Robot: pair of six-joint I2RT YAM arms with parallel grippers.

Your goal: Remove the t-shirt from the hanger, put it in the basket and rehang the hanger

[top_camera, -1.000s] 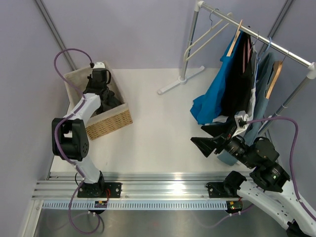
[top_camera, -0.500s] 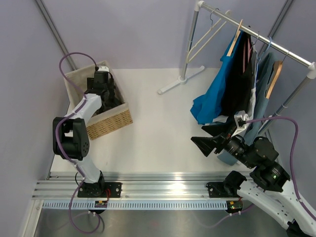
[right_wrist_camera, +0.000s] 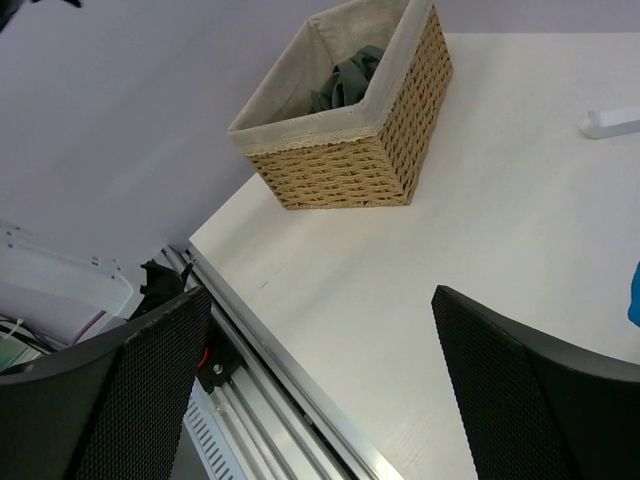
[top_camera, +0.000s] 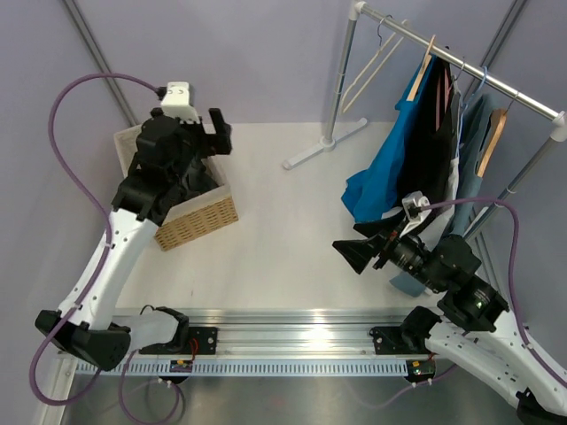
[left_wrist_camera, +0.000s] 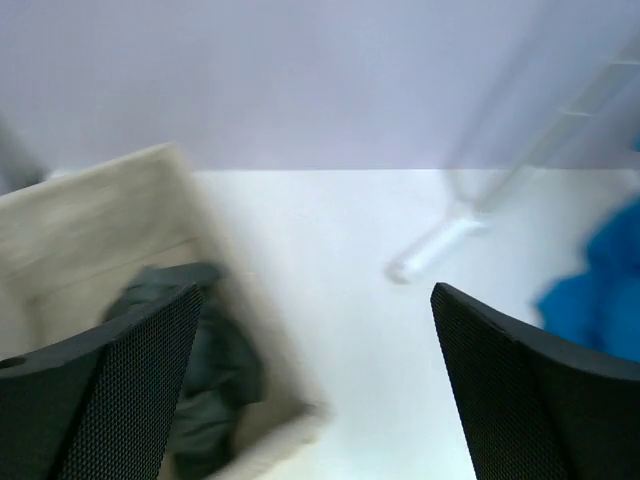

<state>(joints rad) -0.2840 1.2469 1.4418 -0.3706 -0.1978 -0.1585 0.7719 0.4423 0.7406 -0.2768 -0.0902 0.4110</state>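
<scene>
The dark grey t-shirt (right_wrist_camera: 345, 80) lies crumpled inside the wicker basket (right_wrist_camera: 345, 165); the left wrist view shows the t-shirt (left_wrist_camera: 215, 370) blurred, below my left fingers. Above the basket's (top_camera: 197, 221) far corner my left gripper (top_camera: 205, 140) (left_wrist_camera: 315, 400) hangs open and empty. The pale slim hanger (top_camera: 368, 66) hangs bare at the left end of the rail (top_camera: 496, 84). My right gripper (top_camera: 361, 248) (right_wrist_camera: 320, 390) stands open over the table, left of the hanging clothes, holding nothing.
A bright blue shirt (top_camera: 390, 159) and a black garment (top_camera: 430, 150) hang on orange-brown hangers (top_camera: 421, 66). The rack's white foot (top_camera: 323, 142) rests on the table at the back. A metal rail (top_camera: 292, 332) runs along the near edge.
My left gripper has opened and risen out of the basket toward the right, leaving the t-shirt inside. The right gripper has shifted slightly left.
</scene>
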